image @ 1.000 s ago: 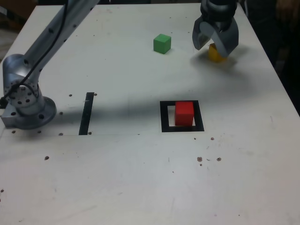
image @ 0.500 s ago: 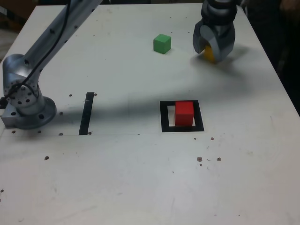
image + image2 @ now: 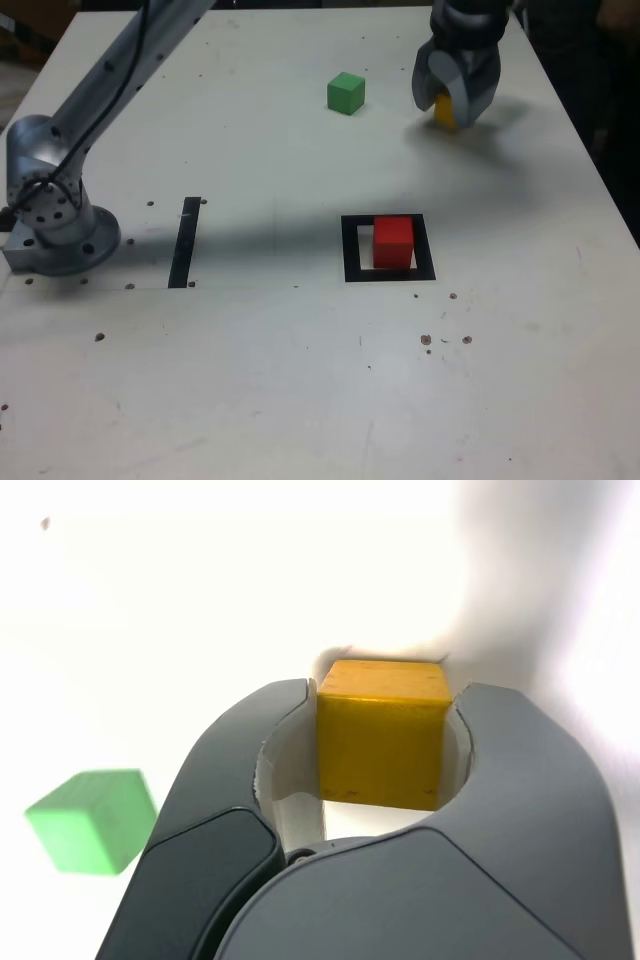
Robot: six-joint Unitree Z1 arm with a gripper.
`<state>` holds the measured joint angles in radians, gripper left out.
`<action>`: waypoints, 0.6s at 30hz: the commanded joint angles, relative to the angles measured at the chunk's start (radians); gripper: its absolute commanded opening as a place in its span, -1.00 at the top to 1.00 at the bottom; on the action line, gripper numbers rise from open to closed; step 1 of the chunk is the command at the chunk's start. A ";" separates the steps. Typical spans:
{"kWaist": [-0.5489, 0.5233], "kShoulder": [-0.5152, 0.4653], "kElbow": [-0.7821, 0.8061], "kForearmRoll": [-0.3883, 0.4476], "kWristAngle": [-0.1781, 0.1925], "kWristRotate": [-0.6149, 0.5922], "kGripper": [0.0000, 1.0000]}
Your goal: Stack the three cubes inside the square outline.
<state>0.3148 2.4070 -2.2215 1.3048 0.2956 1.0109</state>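
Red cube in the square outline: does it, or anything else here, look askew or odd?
The red cube sits off-centre, toward the exterior view's right side of the black square outline, leaving pale centre showing on the other side. Nothing looks spilled or damaged.

Silver-grey tubular arm (image 3: 100, 95), thin black cable (image 3: 117, 78) along it, round metallic base (image 3: 75, 245) with dark bolt holes, dark wrist section (image 3: 468, 25), matte grey curved gripper (image 3: 382, 695), darker panel with rounded corners, thin black seams, pale inner faces
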 commanded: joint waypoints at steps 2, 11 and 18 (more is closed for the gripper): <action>-0.042 -0.075 -0.022 0.086 0.038 -0.057 0.64; -0.267 -0.273 0.118 0.252 0.041 -0.403 0.64; -0.483 -0.373 0.272 0.245 0.021 -0.818 0.64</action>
<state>-0.1540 2.0525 -1.9590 1.5462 0.3191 0.4507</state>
